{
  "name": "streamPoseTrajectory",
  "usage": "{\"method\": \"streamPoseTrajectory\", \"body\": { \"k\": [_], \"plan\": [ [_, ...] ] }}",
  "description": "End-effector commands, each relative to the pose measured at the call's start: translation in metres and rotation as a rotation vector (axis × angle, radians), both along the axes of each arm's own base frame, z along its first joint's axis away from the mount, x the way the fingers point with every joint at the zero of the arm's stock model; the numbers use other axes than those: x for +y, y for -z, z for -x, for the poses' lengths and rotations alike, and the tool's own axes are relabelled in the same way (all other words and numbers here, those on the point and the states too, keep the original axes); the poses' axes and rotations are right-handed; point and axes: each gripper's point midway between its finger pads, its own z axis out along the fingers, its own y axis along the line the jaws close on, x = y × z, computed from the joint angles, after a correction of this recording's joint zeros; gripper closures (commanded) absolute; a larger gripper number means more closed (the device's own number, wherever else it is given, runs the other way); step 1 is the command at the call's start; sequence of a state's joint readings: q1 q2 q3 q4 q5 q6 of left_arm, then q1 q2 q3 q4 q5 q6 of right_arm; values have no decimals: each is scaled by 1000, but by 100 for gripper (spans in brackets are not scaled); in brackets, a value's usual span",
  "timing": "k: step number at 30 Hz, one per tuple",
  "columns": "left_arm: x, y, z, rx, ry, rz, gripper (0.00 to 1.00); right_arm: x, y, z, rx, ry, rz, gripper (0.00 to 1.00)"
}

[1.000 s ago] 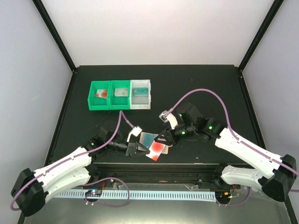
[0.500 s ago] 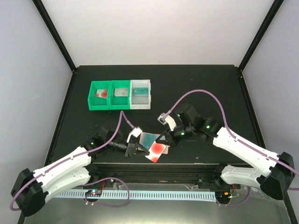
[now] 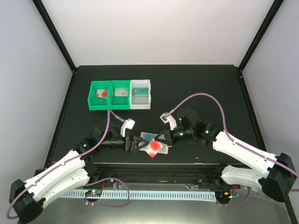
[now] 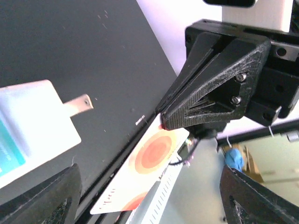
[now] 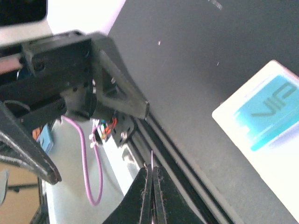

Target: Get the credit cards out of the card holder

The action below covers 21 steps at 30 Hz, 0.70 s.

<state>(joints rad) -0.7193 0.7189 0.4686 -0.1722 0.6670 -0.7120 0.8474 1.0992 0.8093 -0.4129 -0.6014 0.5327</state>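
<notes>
Pinching a red-pink card (image 4: 152,157), right jaws closed; left jaws spread

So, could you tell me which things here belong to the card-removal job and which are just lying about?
Job in hand: card holder, teal card still inside it; red-orange card, pinched by the right gripper, fingers shut; left gripper, open alongside.

Lying about: green bins and white bin, each with a card-like item inside.
</notes>
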Motion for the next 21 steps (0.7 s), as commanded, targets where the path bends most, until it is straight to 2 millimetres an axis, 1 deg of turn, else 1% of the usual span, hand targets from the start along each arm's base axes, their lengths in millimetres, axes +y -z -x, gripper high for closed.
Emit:
{"method": "streamPoseTrajectory", "body": {
  "k": [1,4,8,10,13,16,18,21],
  "plan": [
    [16,-16,-29,31,-241,20,15,11,-24,-39,-22,213,-91,99],
    [26,-15,-37,73,-344,63,13,12,-38,-55,-22,315,-151,99],
    [33,-26,-42,66,-404,130,12,8,-54,-77,-50,442,-200,99],
    [37,-30,-44,71,-436,136,12,8,-65,-82,-51,477,-245,99],
    [41,-29,-48,122,-485,167,12,5,-78,-89,-31,541,-322,99],
    [38,-44,-48,122,-478,276,13,5,-95,-93,-15,576,-398,99],
    [38,-50,-49,119,-480,325,14,4,-103,-93,-7,587,-441,99],
    [39,-55,-52,130,-494,384,17,3,-108,-94,19,601,-470,99]
  ]
}}
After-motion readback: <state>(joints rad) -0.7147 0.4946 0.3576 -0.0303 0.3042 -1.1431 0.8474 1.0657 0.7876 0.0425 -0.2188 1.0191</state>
